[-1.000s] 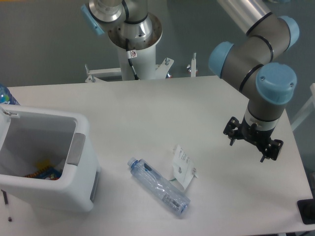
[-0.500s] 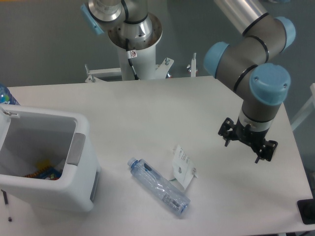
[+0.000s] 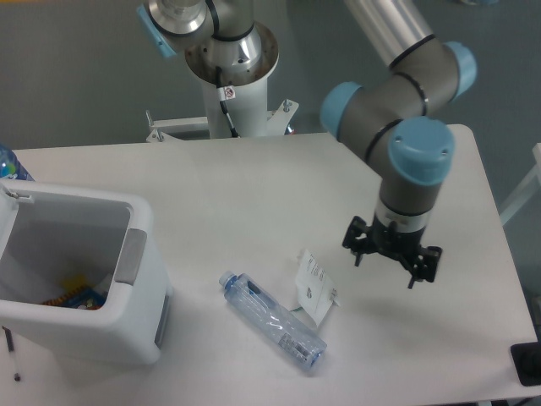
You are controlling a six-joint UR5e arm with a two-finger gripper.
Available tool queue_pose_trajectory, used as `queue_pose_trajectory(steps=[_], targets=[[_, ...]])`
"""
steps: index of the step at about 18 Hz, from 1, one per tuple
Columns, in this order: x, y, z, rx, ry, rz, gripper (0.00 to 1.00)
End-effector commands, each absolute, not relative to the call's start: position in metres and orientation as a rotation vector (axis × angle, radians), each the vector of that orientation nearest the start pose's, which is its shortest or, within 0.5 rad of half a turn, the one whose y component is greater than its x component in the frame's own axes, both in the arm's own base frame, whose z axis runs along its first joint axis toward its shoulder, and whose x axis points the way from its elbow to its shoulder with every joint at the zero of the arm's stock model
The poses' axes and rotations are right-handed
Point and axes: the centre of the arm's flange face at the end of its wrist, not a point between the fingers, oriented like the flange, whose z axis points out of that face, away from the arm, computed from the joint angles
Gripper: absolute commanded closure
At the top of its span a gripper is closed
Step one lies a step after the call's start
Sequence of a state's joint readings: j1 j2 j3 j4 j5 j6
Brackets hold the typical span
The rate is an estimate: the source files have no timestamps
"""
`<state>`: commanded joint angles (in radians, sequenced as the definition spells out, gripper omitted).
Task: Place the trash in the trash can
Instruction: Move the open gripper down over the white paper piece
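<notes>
My gripper (image 3: 390,258): open, holding nothing, up over the table (image 3: 254,186).
Packet (image 3: 314,286): beside the bottle (image 3: 273,320).
Trash can (image 3: 80,275): far left.

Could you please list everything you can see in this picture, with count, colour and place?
Table: one, white, fills most of the view.
Trash can: one, white with a grey handle panel, on the table at the left; something orange and blue lies at its bottom.
Bottle: one, clear plastic with a blue cap, lying on its side near the front edge, right of the trash can.
Paper packet: one, white with dark print, at the bottle's right side, one edge by the bottle.
Blue object: one, partly cut off at the left edge behind the trash can.
Black object: one, at the lower right corner.
Arm: one, grey with blue caps.
Gripper: one, black, above the table right of the packet, holding nothing.
</notes>
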<state>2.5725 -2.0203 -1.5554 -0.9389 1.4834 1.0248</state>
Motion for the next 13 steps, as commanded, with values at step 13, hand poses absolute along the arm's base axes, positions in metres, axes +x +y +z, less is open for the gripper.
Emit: queue_pose_trajectory(steps=[13], targets=[[-0.391,0.504,0.240,-2.979,0.092,0.085,0.00]])
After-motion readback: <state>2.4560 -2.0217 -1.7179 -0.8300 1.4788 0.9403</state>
